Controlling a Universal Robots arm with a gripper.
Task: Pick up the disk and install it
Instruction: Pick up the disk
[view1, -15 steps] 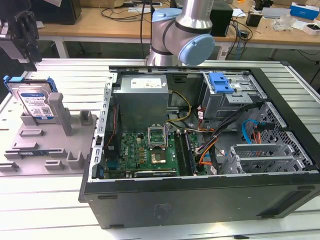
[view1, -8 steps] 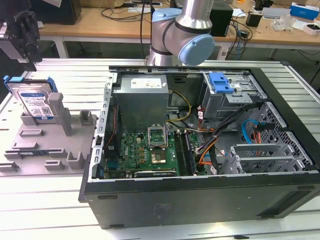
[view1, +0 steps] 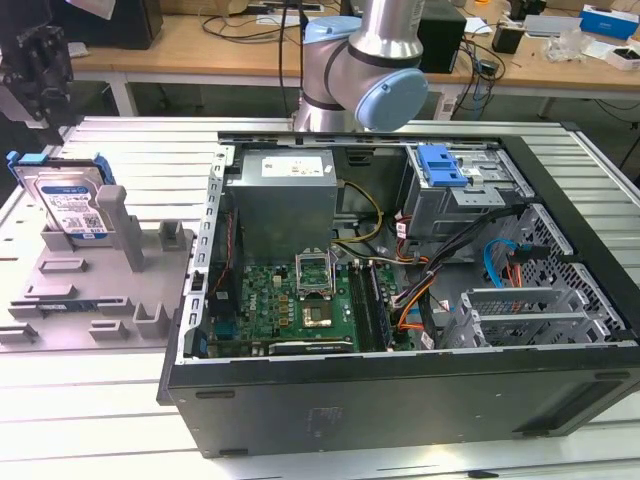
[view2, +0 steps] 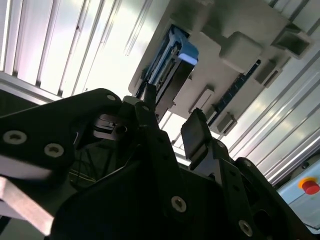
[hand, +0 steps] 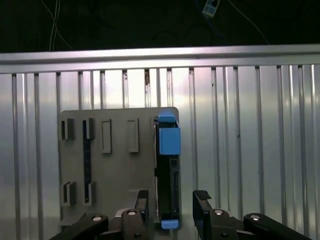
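Disk stands on edge in the grey holder at the exterior view's left, label side showing, blue frame along its rim. In the first wrist view your gripper is lined up with it, fingers apart, one to each side of the disk's thin edge, not touching. Step in hand, by my judgement: approach for the pick; nothing installed. The grasp calls for fingers square to the flat faces and a pull clear of the holder's posts. Open computer case sits on the table, centre and right. Hard to tell: the gap from fingers to disk; its lower edge is hidden in the holder
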